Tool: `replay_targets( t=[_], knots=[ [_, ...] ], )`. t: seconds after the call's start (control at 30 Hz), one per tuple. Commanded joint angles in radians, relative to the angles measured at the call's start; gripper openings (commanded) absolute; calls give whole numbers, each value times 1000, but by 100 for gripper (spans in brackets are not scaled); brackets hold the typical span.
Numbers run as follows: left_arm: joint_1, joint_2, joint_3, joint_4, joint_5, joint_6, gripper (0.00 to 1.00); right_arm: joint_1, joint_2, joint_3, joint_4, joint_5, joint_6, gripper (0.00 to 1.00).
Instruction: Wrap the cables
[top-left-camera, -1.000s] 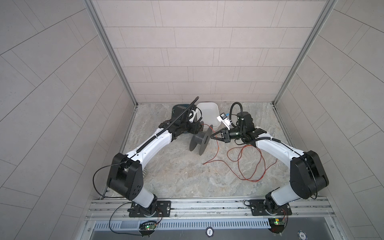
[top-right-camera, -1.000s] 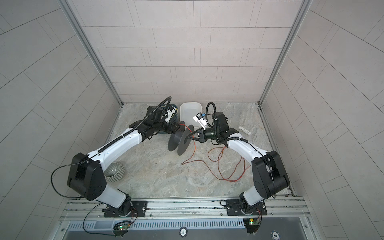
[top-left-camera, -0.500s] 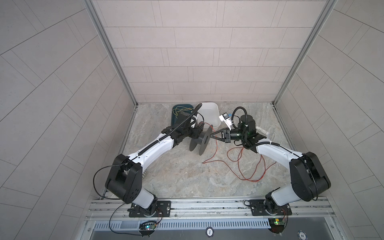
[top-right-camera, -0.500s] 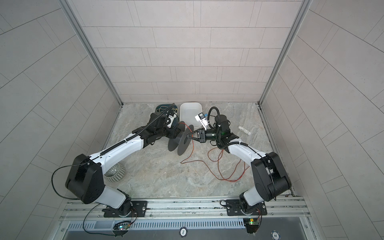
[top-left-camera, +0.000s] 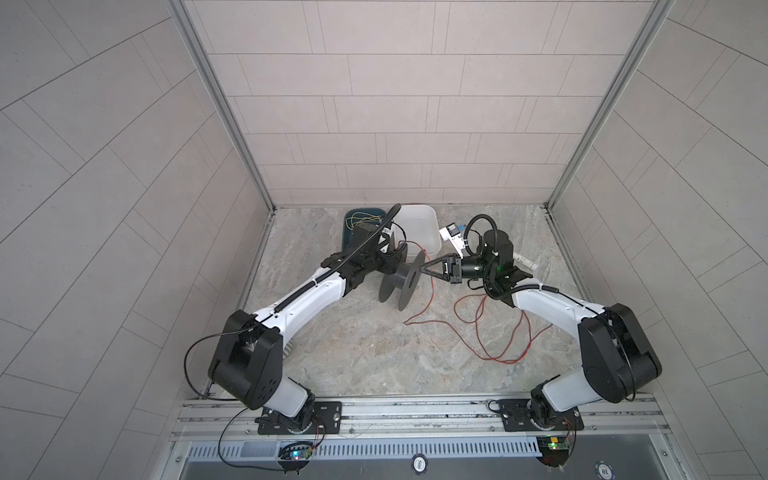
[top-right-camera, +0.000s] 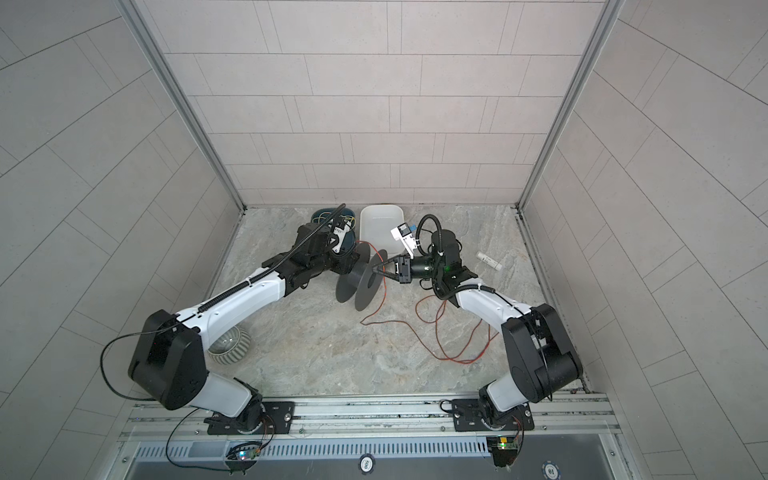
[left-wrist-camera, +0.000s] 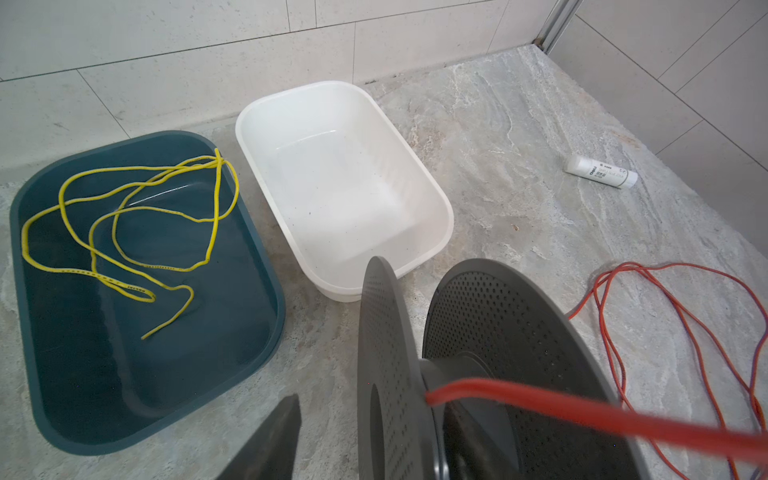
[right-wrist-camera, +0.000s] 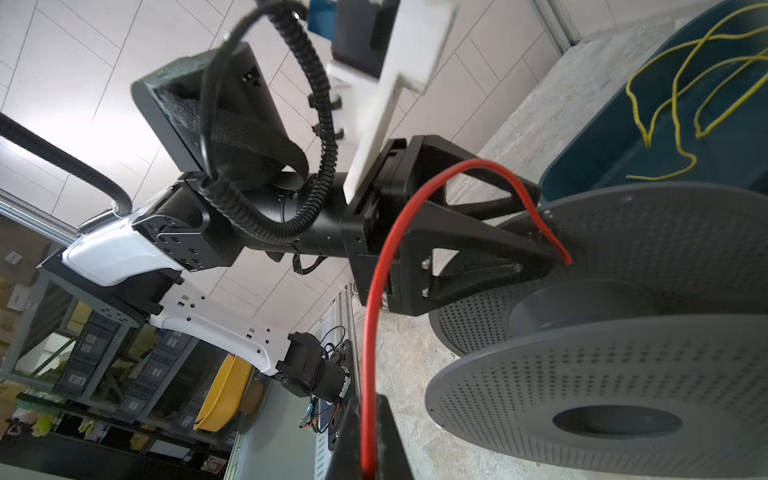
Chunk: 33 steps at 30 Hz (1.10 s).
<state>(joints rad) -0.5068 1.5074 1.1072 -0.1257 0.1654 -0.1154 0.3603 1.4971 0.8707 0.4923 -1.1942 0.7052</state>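
Red-orange wire (right-wrist-camera: 368, 353) pinched in the right gripper (right-wrist-camera: 368, 417), jaws pressed together on it! Ahead of the fingertips it arcs over to the gray spool (right-wrist-camera: 623, 365); slack loops lie behind. Left gripper (right-wrist-camera: 542, 226) has its fingers apart, astride the left flange.

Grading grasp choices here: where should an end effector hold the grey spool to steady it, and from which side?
I'd take the spool by the upper rim of its flange facing the left arm, coming from that side, jaws straddling the thin disc. It seems to stand on its rims, axle level, so rims are exposed, leaving the hub free for the red cable.
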Motion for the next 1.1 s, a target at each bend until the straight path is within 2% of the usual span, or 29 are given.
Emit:
replay_targets(
  t=[0.0,0.27,0.7,0.93,1.07],
  knots=[
    [-1,-22,-1,31,16,-6,63,11,-37,-1,-79,24,-73,0],
    [1,6,5,48,25,-26,62,32,-26,10,-88,49,-80,0],
    [0,4,-10,59,-18,-29,49,37,-35,9,-57,62,-57,0],
    [-1,8,-18,72,-23,-36,50,43,-33,-4,-9,59,-18,0],
    [-2,14,-23,93,-22,-48,50,46,-30,-26,78,47,44,0]
  ],
)
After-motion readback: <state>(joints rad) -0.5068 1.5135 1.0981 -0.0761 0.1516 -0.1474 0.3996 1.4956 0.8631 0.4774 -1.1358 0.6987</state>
